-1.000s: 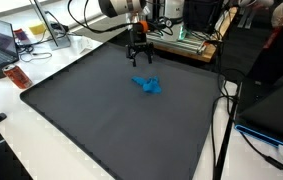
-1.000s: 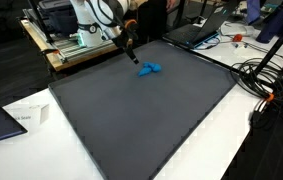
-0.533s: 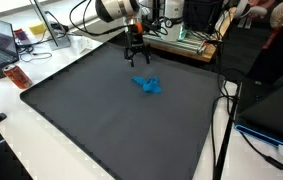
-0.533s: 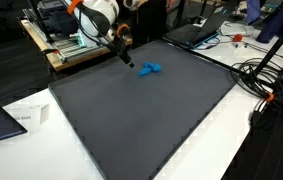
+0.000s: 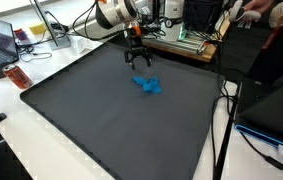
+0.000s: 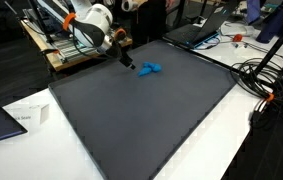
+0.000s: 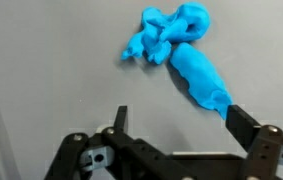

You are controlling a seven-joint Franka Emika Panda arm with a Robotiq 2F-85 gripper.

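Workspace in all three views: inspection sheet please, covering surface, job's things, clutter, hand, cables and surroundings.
Surface: dark mat on a white table; flat, no stains seen.
Job's things: one crumpled blue piece, cloth-like, lying on the mat.
Clutter: nothing seen on the mat; a laptop and a reddish item sit off its edge.
Hand: the hand is open and empty, above the mat beside the blue piece, apart from it in both exterior views.
Cables: black cables run along one mat edge; more are coiled on the table.
Surroundings: benches with equipment behind; part of a person at the frame's corner.
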